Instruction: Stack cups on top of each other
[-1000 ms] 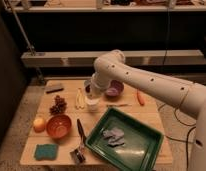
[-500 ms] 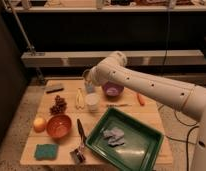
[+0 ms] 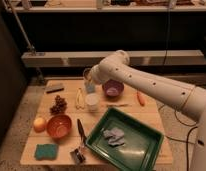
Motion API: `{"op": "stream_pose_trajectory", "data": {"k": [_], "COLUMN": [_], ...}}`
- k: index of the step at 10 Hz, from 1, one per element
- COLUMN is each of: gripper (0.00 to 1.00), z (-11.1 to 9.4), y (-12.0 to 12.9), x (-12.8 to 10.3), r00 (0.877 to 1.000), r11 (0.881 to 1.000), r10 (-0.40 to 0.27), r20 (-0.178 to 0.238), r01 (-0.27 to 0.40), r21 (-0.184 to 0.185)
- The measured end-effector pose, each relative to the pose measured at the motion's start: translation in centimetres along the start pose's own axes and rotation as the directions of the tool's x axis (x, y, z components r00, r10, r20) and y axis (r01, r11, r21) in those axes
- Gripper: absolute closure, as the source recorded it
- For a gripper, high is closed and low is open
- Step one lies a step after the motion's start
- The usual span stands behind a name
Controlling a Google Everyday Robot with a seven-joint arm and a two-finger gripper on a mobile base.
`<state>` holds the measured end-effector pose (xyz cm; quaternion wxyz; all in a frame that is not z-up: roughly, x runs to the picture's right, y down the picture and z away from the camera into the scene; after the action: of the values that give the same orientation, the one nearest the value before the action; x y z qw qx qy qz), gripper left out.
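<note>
With gripper [image 3: 90,81] shut & empty, pale blue-grey cup [image 3: 90,87] on table [image 3: 146,112], white cup [image 3: 91,101] just in front: grasp blue-grey cup first, centre over white one, lower slow & straight, release only when seated inside, w/o tilt.

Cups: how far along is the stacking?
Nothing looks stacked yet. In hand: the gripper, shut, hangs above the back of the table with nothing in it; a small pale blue-grey cup stands on the table below. The white cup stands alone just in front, beside the purple bowl. Left: grasp the blue-grey cup, then stack it with the white one; I can't make out a third cup here.
</note>
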<state>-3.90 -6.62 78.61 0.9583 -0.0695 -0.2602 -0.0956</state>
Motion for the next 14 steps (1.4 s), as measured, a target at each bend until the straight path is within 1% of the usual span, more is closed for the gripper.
{"op": "stream_pose_trajectory", "data": {"k": [1,2,3,4,5,6,7,9,11,14], "gripper": [1.0,1.0,1.0,1.0,1.0,1.0,1.0,1.0,1.0,1.0], "z": [0.3,1.1,2.3,3.4,4.2,5.2,5.7,6.2,7.0,8.5], "y": [-1.0,-2.1,-3.1,-3.7,-4.1,-4.3,-4.2,-3.7,-3.0,-2.1], "x": [1.5,2.6,3.6,4.3,4.4,3.6,2.7,2.1,2.3,3.2], "r00": [0.994,0.979,0.962,0.955,0.957,0.969,0.979,0.987,0.989,0.991], "r11": [1.0,0.999,0.998,0.997,0.997,0.995,0.992,0.984,0.977,0.969], "r10": [0.026,0.045,0.059,0.063,0.049,0.003,-0.044,-0.109,-0.125,-0.123], "r20": [0.104,0.197,0.265,0.29,0.285,0.249,0.198,0.116,0.082,0.055], "r01": [-0.025,-0.041,-0.048,-0.046,-0.028,0.02,0.066,0.124,0.137,0.132], "r21": [-0.011,-0.028,-0.049,-0.065,-0.077,-0.093,-0.105,-0.13,-0.165,-0.21]}}
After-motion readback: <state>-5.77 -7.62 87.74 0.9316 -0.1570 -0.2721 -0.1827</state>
